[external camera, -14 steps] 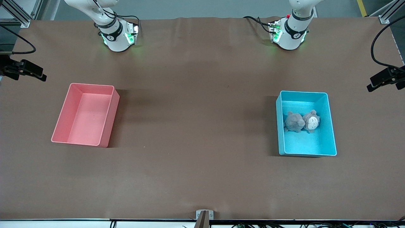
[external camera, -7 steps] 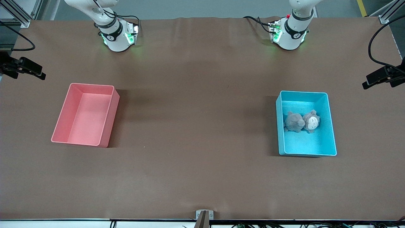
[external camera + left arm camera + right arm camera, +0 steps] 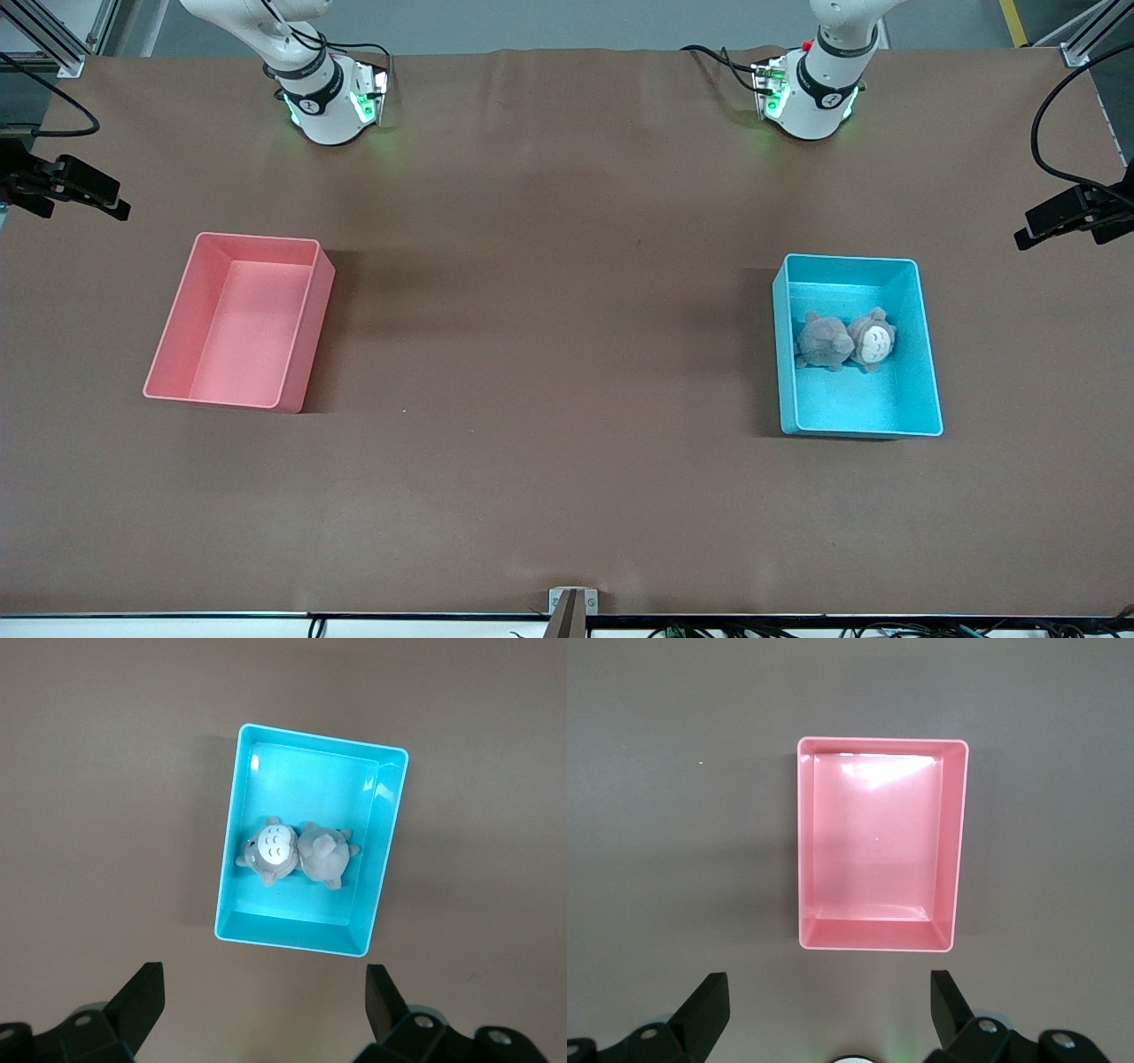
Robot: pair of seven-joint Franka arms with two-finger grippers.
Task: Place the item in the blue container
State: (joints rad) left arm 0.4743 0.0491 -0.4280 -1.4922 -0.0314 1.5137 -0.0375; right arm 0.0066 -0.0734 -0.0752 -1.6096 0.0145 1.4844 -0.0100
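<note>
Resting on the brown table (image 3: pixel 549 372) toward the left arm's end, blue container (image 3: pixel 925 354) with long axis running toward the front camera, two grey plush toys (image 3: pixel 843 341) side by side inside, left gripper (image 3: pixel 266 1014) spread wide high above it, holding nothing, right gripper (image 3: pixel 830 1014) likewise spread over the pink bin (image 3: pixel 948 850).

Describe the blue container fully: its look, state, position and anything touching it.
The blue container is a light cyan rectangular bin of glossy plastic with tall straight walls and an open top. It stands upright on the brown table toward the left arm's end. Two small grey plush toys lie side by side on its floor, touching each other, one showing a white face. Neither gripper touches it.
</note>
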